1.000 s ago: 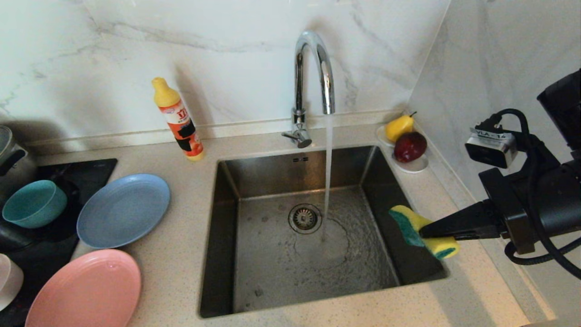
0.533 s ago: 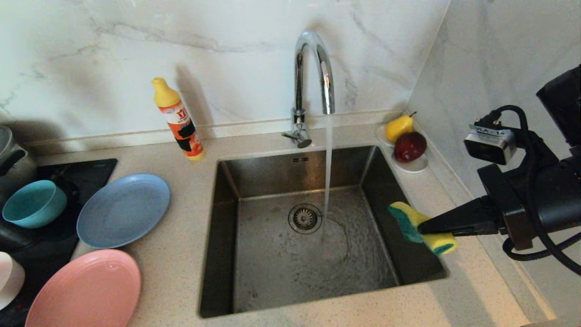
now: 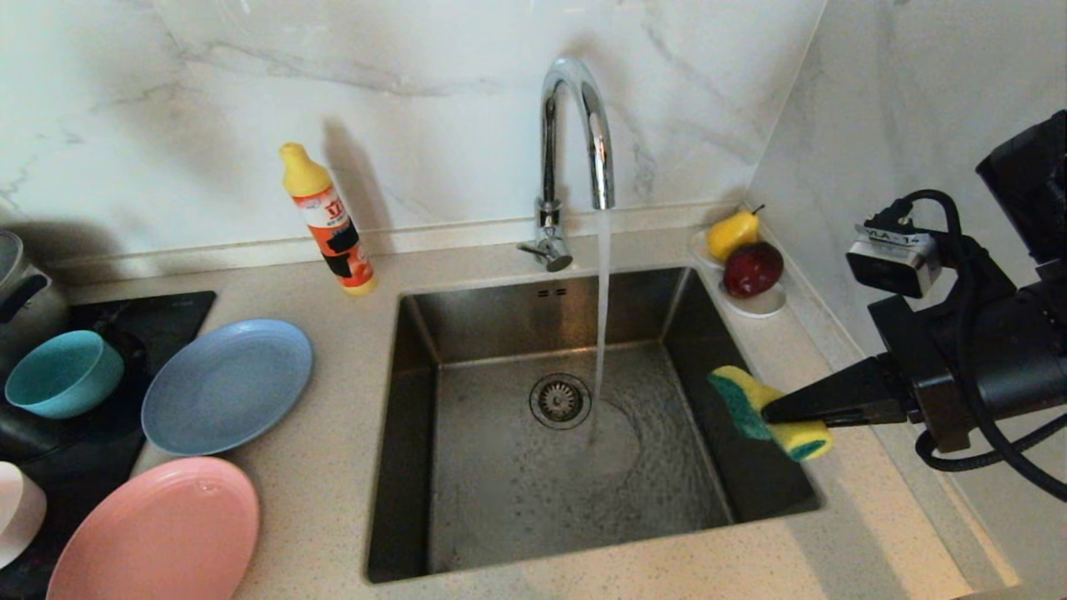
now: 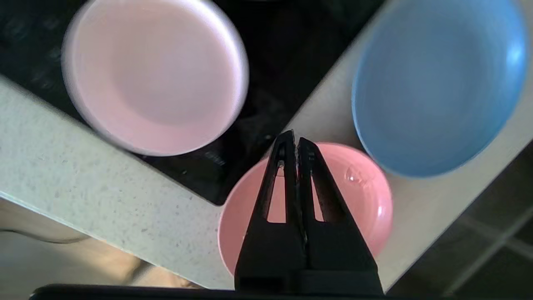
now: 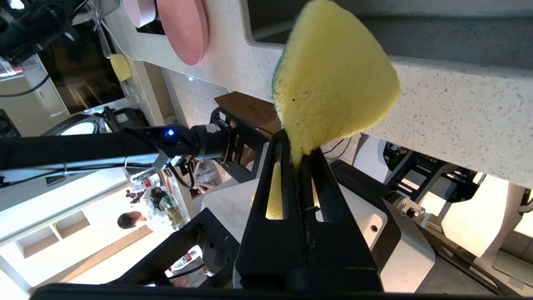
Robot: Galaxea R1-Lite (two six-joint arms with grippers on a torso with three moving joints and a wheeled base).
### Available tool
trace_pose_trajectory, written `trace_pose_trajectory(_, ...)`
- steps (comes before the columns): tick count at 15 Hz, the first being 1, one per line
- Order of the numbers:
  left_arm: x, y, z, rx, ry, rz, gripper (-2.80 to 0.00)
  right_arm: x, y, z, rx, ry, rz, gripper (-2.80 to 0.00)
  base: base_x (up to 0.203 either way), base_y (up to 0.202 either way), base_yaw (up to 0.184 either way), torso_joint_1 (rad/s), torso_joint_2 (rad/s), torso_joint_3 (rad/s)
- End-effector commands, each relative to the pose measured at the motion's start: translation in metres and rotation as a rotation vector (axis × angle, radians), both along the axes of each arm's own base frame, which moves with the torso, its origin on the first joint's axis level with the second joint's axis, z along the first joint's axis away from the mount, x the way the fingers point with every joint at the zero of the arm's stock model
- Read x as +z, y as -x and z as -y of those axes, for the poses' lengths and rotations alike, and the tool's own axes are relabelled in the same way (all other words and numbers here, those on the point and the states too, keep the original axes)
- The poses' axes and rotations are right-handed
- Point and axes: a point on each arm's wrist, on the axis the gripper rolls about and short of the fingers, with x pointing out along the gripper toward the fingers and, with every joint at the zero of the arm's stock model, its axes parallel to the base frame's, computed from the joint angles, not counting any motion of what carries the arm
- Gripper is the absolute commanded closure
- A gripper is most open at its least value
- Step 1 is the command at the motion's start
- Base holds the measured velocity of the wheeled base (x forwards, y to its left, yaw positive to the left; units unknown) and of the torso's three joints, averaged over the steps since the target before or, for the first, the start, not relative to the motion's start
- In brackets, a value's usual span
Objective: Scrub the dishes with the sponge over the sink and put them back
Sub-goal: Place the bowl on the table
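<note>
My right claw (image 3: 771, 410) is clamped on the sponge (image 3: 760, 411), pinching it at mid-body so both ends flare out; I hold it in the air over the right rim of the sink (image 3: 417, 375), I judge so that any drip falls into the basin and the green face is ready to meet a dish. Water runs from the faucet (image 3: 575, 125) into the sink, landing just right of the drain strainer (image 3: 559, 401). The dishes lie on the surface left of the sink, none yet over the basin: the blue plate (image 3: 227, 385) nearest it, the pink plate (image 3: 158, 533) nearer to me than the blue one, the teal bowl (image 3: 62, 373) and the pale bowl (image 3: 17, 512) farthest left on the dark hob. My left claw (image 4: 296, 143) hangs above the pink plate, pinched shut on nothing; I judge it is poised to fetch a dish, though it would need to part first. Count: one sponge; two plates; two bowls; one detergent bottle (image 3: 328, 221) behind the sink's left corner; one fruit dish (image 3: 750, 302) by its far right corner.
</note>
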Motion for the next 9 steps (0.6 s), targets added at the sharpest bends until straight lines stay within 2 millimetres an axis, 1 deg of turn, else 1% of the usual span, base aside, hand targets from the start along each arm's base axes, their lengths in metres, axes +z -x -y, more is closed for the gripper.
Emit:
trace_pose_trajectory(1, -0.002, -0.027, 0.019, -0.105, -0.028, -0.036, 0.00, -0.002, -0.001, -0.001, 0.004, 0.000, -0.015, 0.00, 0.000, 0.000, 0.000, 0.000, 0.00, 0.000)
trace_pose_trajectory(2, -0.004, -0.037, 0.026, -0.143, -0.034, -0.050, 0.00, -0.004, -0.001, -0.001, 0.003, 0.004, -0.022, 0.00, 0.000, 0.000, 0.000, 0.000, 0.00, 0.000)
trace_pose_trajectory(4, -0.018, -0.064, 0.034, -0.180, -0.053, -0.133, 0.00, -0.006, -0.001, 0.000, 0.001, 0.006, -0.027, 0.00, 0.000, 0.000, 0.000, 0.000, 0.00, 0.000)
trace_pose_trajectory(5, -0.025, -0.075, 0.036, -0.187, -0.056, -0.166, 0.00, -0.006, -0.001, 0.000, 0.000, 0.007, -0.027, 0.00, 0.000, 0.000, 0.000, 0.000, 0.00, 0.000)
trace_pose_trajectory(7, -0.037, -0.091, 0.034, -0.179, -0.037, -0.176, 0.00, -0.008, -0.001, 0.000, -0.001, 0.011, -0.036, 0.00, 0.000, 0.000, 0.000, 0.000, 0.00, 0.000)
trace_pose_trajectory(8, -0.043, -0.100, 0.030, -0.156, -0.016, -0.175, -2.80, -0.010, -0.002, -0.001, -0.001, 0.013, -0.042, 0.00, 0.000, 0.000, 0.000, 0.000, 0.00, 0.000)
trace_pose_trajectory(9, -0.049, -0.109, 0.025, -0.130, 0.012, -0.177, -2.80, -0.012, -0.004, -0.001, -0.001, 0.016, -0.049, 0.00, 0.000, 0.000, 0.000, 0.000, 0.00, 0.000)
